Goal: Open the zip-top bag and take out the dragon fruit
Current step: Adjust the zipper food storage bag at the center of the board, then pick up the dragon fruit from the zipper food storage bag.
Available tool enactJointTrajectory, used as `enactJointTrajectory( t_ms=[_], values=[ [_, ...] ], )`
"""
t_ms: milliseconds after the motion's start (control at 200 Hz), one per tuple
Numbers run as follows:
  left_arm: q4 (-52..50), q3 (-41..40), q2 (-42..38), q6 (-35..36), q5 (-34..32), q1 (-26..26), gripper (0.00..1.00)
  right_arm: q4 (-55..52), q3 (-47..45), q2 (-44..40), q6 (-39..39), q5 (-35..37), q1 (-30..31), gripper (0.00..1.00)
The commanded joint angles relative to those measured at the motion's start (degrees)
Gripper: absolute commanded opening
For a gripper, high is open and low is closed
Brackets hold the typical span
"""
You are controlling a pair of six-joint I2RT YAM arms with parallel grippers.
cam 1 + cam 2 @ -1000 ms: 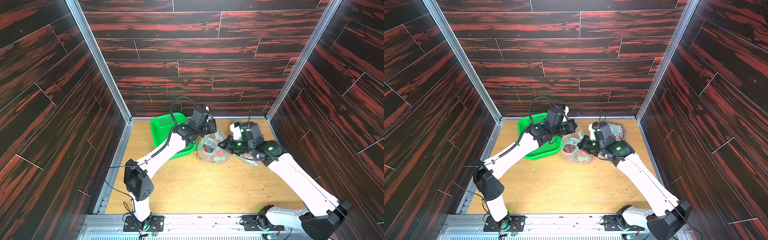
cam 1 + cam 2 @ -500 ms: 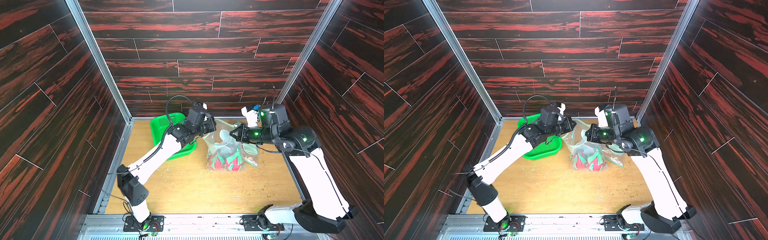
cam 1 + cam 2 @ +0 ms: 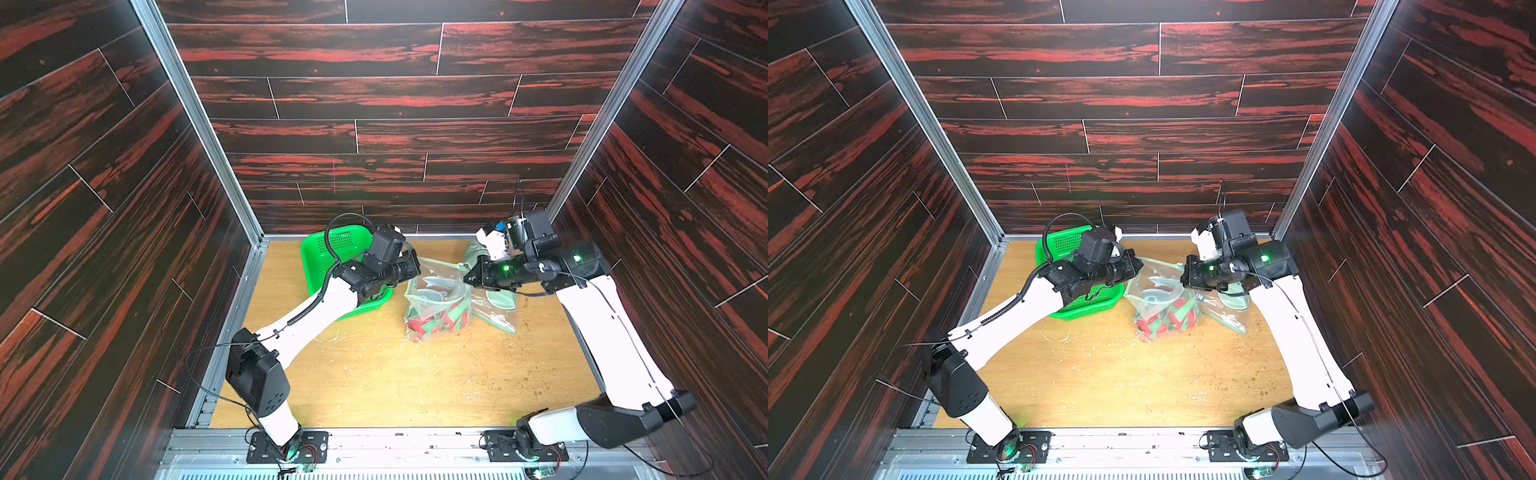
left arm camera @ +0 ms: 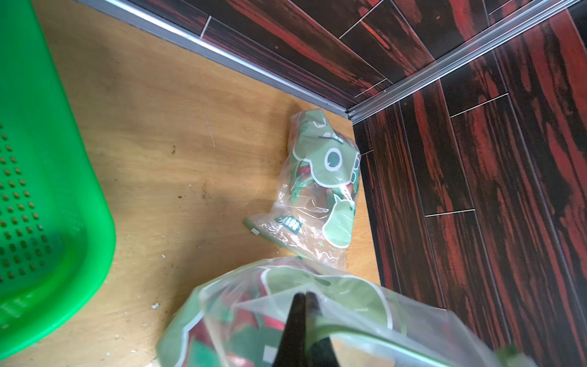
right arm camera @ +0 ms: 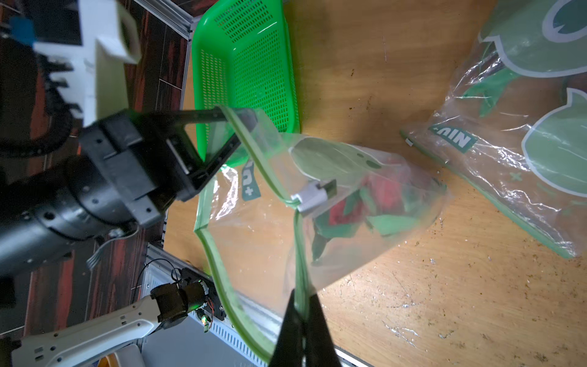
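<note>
I logged left gripper [image 3: 417, 270] and right gripper [image 3: 466, 279] clamped tight on the clear green-printed zip-top bag [image 3: 434, 293], wider apart than a second earlier; red-pink dragon fruit [image 3: 432, 326] seemingly inside.

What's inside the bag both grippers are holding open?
Red dragon fruit with green scales lies at the bottom of the bag, visible through the clear plastic. How many fruits cannot be told: the bag's green print and folds cover part of them.
</note>
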Motion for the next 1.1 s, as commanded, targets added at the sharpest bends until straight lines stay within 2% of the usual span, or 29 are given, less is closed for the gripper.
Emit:
enactJointTrajectory(
  t_ms=[0, 45, 135, 195, 361, 521, 641, 797, 1027, 1097],
  values=[
    [-5.90, 3.65, -1.86, 7.54, -4.68, 1.89, 0.12, 3.13, 0.85, 2.13, -2.57, -3.26, -1.17, 0.00],
    [-8.03, 6.50, -1.04, 11.15, -5.39, 2.01, 0.19, 3.76, 1.73, 3.46, -2.71, -4.34, -1.25, 0.00],
    [-17.20, 15.97, 1.97, 19.70, -2.67, 2.03, 0.26, 4.74, 4.15, 6.12, -2.97, -8.22, -1.26, 0.00],
    [-19.48, 20.21, 3.21, 23.36, -1.53, 1.95, 0.29, 5.37, 5.64, 7.27, -2.89, -9.88, -1.20, 0.00],
    [-27.15, 31.82, 8.18, 30.55, 4.64, 1.90, 0.30, 6.46, 7.87, 8.79, -3.23, -11.09, -1.21, 0.00],
    [-37.47, 45.89, 16.90, 33.53, 9.69, 1.34, 0.30, 6.78, 7.06, 9.00, -3.70, -10.39, -1.22, 0.00],
    [-42.37, 52.38, 22.94, 34.25, 12.32, 1.06, 0.27, 8.32, 5.72, 8.32, -3.88, -9.89, -1.21, 0.00],
    [-45.93, 54.88, 25.98, 35.62, 15.24, -0.43, 0.26, 9.69, 4.77, 8.36, -3.94, -8.30, -1.23, 0.00],
    [-46.70, 50.41, 26.42, 36.25, 14.36, -1.05, 0.23, 11.93, 3.18, 8.10, -3.86, -8.18, -1.21, 0.00],
    [-47.43, 50.09, 25.81, 36.84, 14.58, -1.05, 0.23, 12.04, 2.51, 7.92, -3.61, -5.29, -1.21, 0.00]
  ],
)
